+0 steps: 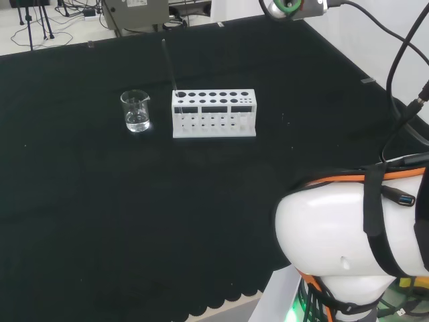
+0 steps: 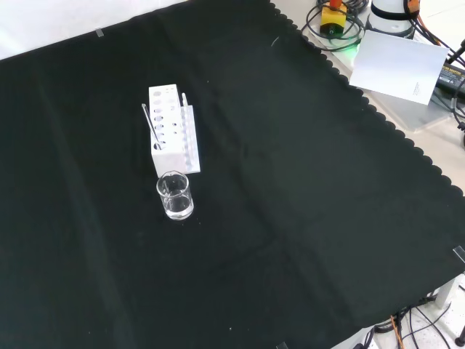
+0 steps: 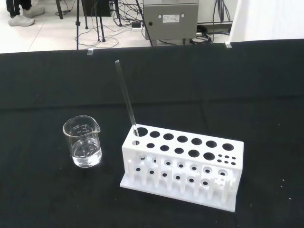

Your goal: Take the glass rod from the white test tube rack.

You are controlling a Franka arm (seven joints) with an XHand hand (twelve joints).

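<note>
In the head view, a glass beaker (image 1: pixel 136 111) is standing at the left with a little clear liquid in it, just beside the white test tube rack (image 1: pixel 214 114) and apart from it. The glass rod (image 1: pixel 169 64) is sitting in a hole at the rack's left end, the end nearest the beaker, and is leaning away from upright with its top tilting left and away. At the right, the arm's white link (image 1: pixel 348 235) is hanging well apart from all three items. Whether the hand's fingers are spread or curled cannot be told.

Judgement: the task is not yet started; the rod is resting untouched in the rack.

Risks noted:
- The rod is thin and clear, so a closing pinch may be missing it or slipping along it.
- Pulling against the lean may be binding the rod in its hole and lifting or tipping the light rack.
- The beaker is standing close by; an approach from that side may be knocking it and spilling liquid.
</note>
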